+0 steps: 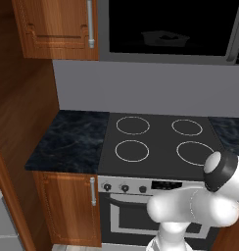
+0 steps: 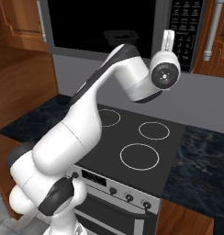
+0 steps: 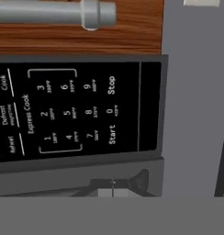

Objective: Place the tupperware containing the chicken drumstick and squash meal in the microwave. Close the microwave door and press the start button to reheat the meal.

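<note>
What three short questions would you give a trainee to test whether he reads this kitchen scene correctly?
1. True or false: the microwave door is shut.
2. What does the gripper point at? A: the oven knobs. B: the keypad of the microwave. C: a drawer of the fridge.
3. Fill in the missing word: the cooktop shows ____ white burner rings.

Key: 1 true; 2 B; 3 four.
</note>
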Controlling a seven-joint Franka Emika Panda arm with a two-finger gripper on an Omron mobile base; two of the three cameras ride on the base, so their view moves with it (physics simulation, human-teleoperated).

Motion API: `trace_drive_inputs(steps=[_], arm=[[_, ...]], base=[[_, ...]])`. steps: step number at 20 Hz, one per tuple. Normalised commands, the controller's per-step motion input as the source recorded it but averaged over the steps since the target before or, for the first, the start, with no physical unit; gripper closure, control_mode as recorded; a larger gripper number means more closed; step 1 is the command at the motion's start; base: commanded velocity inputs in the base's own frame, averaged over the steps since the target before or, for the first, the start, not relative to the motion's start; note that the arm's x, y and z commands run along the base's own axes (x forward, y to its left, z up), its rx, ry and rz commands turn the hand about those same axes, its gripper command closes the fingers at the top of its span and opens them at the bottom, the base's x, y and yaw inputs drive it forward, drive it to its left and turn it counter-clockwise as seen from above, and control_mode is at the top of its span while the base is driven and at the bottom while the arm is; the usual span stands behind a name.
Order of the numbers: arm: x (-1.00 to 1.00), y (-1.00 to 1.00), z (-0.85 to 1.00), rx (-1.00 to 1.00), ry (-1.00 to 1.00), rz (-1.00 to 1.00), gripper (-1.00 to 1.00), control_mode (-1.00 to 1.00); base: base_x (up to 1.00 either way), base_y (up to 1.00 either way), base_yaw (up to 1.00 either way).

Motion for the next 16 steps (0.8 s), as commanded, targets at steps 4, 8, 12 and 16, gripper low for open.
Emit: trace_drive_inputs(steps=[4, 8, 12, 16], arm=[[0.22, -0.11, -0.08, 0.04, 0.0, 0.0, 1.0, -1.0], [0.21, -0.15, -0.06, 0.04, 0.0, 0.0, 1.0, -1.0], [0.24, -0.13, -0.05, 0.04, 0.0, 0.0, 1.0, -1.0], [0.25, -0.11, -0.01, 0.04, 0.0, 0.0, 1.0, -1.0]], base=[[0.0, 0.0, 0.0], [0.0, 0.0, 0.0], [0.0, 0.0, 0.0], [0.0, 0.0, 0.0]])
